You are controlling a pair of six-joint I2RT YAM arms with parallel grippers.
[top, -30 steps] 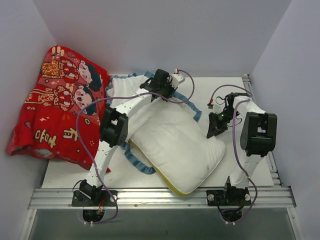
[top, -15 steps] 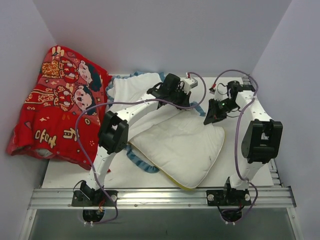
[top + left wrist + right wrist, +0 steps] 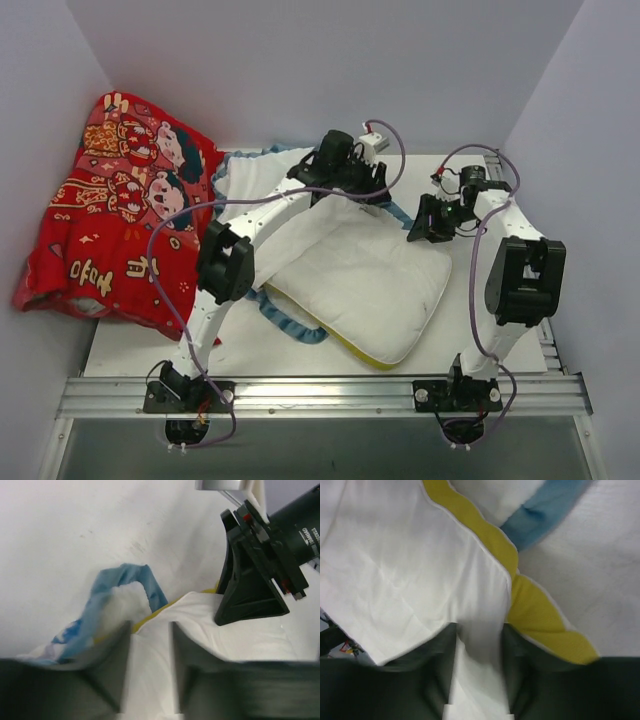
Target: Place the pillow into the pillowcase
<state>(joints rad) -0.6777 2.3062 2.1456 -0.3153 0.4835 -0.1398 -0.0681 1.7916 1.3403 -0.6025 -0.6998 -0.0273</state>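
The white pillow (image 3: pixel 360 280) with yellow piping lies flat mid-table, on top of the pillowcase (image 3: pixel 255 180). The pillowcase shows its white inside and blue ruffled trim (image 3: pixel 290 325). My left gripper (image 3: pixel 352 192) sits at the pillow's far edge. In the left wrist view its jaws (image 3: pixel 149 630) stand parted with white pillow cloth lying loose between them and blue trim (image 3: pixel 135 580) beyond. My right gripper (image 3: pixel 420 228) is at the pillow's far right corner. In the right wrist view it (image 3: pixel 479 630) is parted over white cloth beside the yellow piping (image 3: pixel 540 615).
A red cartoon-figure cloth (image 3: pixel 110 220) is heaped against the left wall. Grey walls close in the left, back and right sides. An aluminium rail (image 3: pixel 320 390) runs along the near edge by the arm bases. The right arm's black gripper (image 3: pixel 250 590) shows in the left wrist view.
Both grippers' jaws have parted from shut. The pillow, puffed up and raised a second ago, has settled flatter on the table. The right gripper has moved toward the far side.
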